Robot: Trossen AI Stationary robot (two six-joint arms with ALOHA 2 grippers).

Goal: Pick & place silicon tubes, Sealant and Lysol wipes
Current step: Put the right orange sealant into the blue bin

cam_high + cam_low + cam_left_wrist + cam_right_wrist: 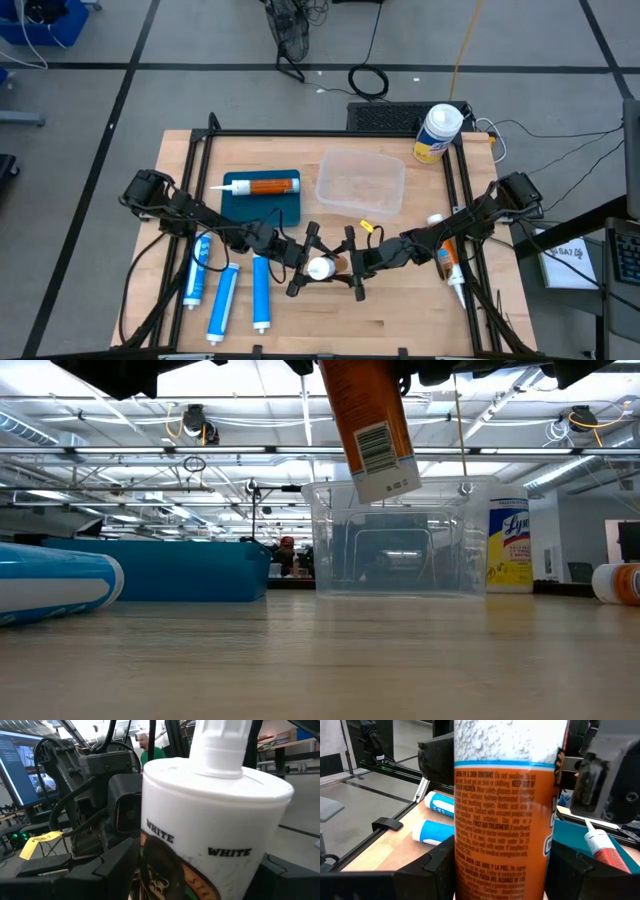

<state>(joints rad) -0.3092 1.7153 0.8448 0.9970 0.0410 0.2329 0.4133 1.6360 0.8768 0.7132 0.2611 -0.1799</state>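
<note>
Nearest of all is the orange-and-white sealant cartridge (505, 810), filling both wrist views. Both pincers meet on it over the front middle of the table: the left gripper (300, 262) is still part open around its white upper body, just under the nozzle, and the right gripper (352, 262) is clamped across its orange printed body. The low view shows the cartridge hanging tilted, well clear of the wood, so this looks like a hand-over, with only the right arm holding it so far.

Beside the left gripper, toward its arm, three slim blue-and-white tubes (232, 298) lie flat on the wooden table (400, 320). Behind them a dark teal tray (240, 205) holds another orange tube with a white nozzle (262, 186). Past the pincers stands a clear plastic bin (361, 182), probably the drop point.

Farthest, at the back right corner, the yellow Lysol wipes canister with a white domed top (438, 132) stands upright, untouched, well apart from either gripper.
</note>
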